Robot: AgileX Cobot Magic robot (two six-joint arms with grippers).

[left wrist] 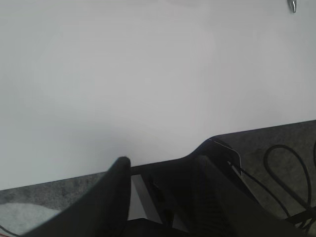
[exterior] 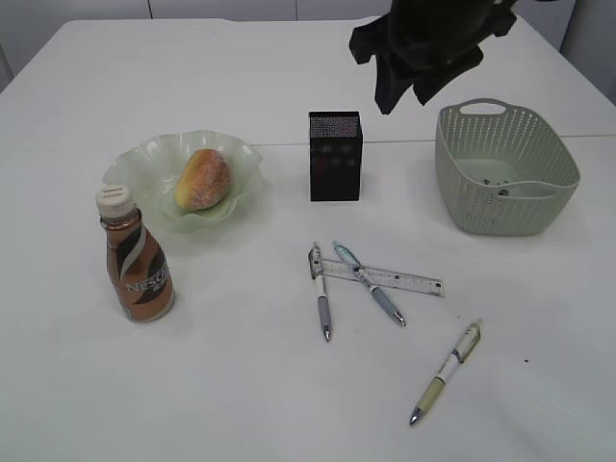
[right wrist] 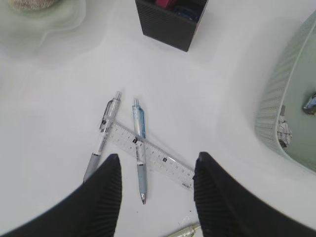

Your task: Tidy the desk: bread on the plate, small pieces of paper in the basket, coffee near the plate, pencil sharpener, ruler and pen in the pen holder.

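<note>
Three pens lie loose on the white table (exterior: 289, 404) in the near-middle of the scene. A grey-grip pen (exterior: 320, 294) and a blue pen (exterior: 369, 283) sit side by side, and both cross the clear ruler (exterior: 385, 277), which runs left to right with the blue pen resting on top of it. Off to the near right, well apart from that cluster, lies a green-grip pen (exterior: 446, 373), angled toward the near edge.

Over on the left, the bread (exterior: 201, 179) is sitting on the frilly green plate (exterior: 138, 162), and the brown coffee bottle (exterior: 136, 258) stands upright just beside the plate on its near side. Behind the pens, the black pen holder (exterior: 335, 156) stands upright, with something pink and something blue showing inside from the right wrist view, though I can't make out what they are. On the right, the pale green basket (exterior: 504, 171) holds a few small bits, at least one looking like crumpled paper (right wrist: 283, 132).

Up high at the far side, the right gripper (right wrist: 155, 173) hangs above the table, and its wrist camera looks straight down between two spread, empty fingers (right wrist: 109, 174) at the ruler and the two crossed pens. Down at the near edge of the table, the left gripper (left wrist: 163, 163) sits with its fingers (left wrist: 121, 165) parted too, nothing between them, only bare tabletop ahead.
</note>
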